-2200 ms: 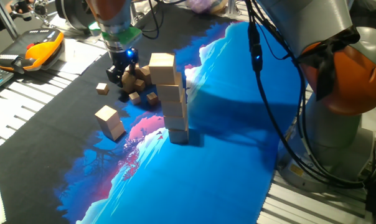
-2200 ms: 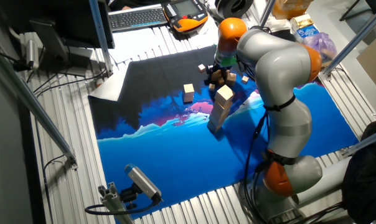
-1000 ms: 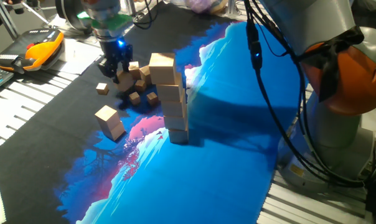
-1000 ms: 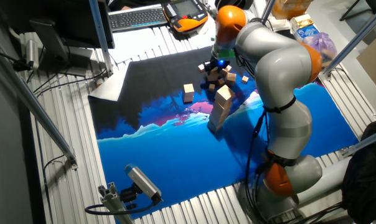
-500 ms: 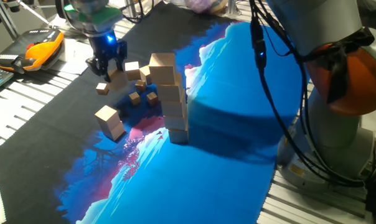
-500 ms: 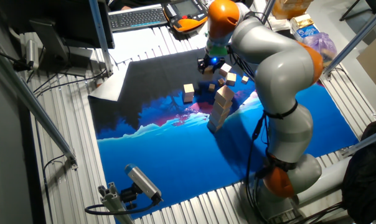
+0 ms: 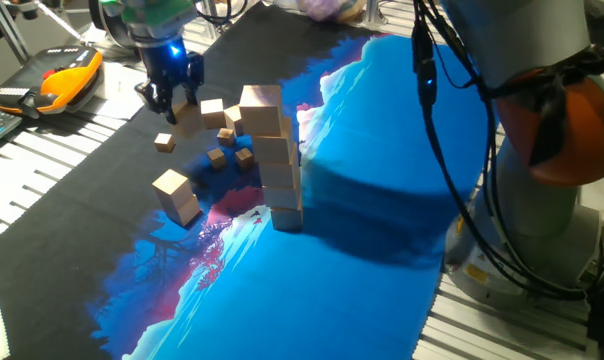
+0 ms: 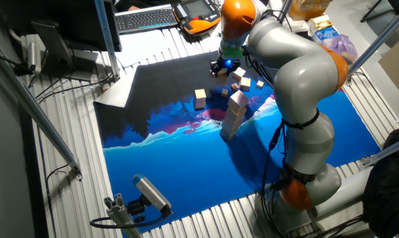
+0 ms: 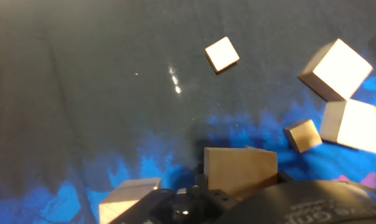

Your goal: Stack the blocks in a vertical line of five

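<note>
Pinching a tan block (image 7: 185, 112), the gripper (image 7: 172, 95) is hanging above the dark end of the mat (image 7: 382, 200); in the hand view that block (image 9: 240, 170) is filling the lower middle, its bottom edge cut off by the gripper housing. Loose blocks (image 7: 220, 135) are lying scattered toward four o'clock of the gripper, one small cube (image 7: 163, 142) at six. Farther toward four o'clock the stack (image 7: 274, 160) is standing upright; its block count is hard to make out.
</note>
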Motion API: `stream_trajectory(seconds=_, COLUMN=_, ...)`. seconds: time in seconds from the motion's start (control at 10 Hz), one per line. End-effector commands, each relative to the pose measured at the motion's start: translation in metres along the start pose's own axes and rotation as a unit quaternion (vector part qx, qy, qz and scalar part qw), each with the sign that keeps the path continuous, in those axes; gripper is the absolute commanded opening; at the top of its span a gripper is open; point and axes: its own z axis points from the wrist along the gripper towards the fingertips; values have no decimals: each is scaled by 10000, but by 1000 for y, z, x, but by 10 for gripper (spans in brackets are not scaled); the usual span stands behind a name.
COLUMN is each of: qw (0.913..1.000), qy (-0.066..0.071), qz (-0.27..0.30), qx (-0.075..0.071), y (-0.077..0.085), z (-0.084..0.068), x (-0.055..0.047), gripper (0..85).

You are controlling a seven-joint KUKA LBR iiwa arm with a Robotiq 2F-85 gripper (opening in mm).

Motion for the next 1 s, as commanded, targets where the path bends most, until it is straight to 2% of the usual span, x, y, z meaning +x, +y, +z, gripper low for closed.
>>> stream_trajectory(seconds=0.0, qw=9996, qy=-165, qz=-191, qx=-124, y=0, z=0, x=0, gripper=0)
stream_trajectory(seconds=0.1, qw=9989, qy=-220, qz=-398, qx=-129, y=0, z=0, x=0, gripper=0)
stream_trajectory(seconds=0.2, qw=9990, qy=-100, qz=-430, qx=-103, y=0, z=0, x=0, gripper=0)
stream_trajectory(seconds=0.4, qw=9993, qy=28, qz=-365, qx=24, y=1, z=-2, x=0, gripper=0)
stream_trajectory(seconds=0.5, qw=9995, qy=114, qz=-281, qx=116, y=13, z=-10, x=1, gripper=0)
stream_trajectory(seconds=0.6, qw=9997, qy=147, qz=-158, qx=147, y=26, z=-17, x=3, gripper=0)
stream_trajectory(seconds=0.9, qw=9994, qy=173, qz=65, qx=281, y=57, z=-27, x=16, gripper=0)
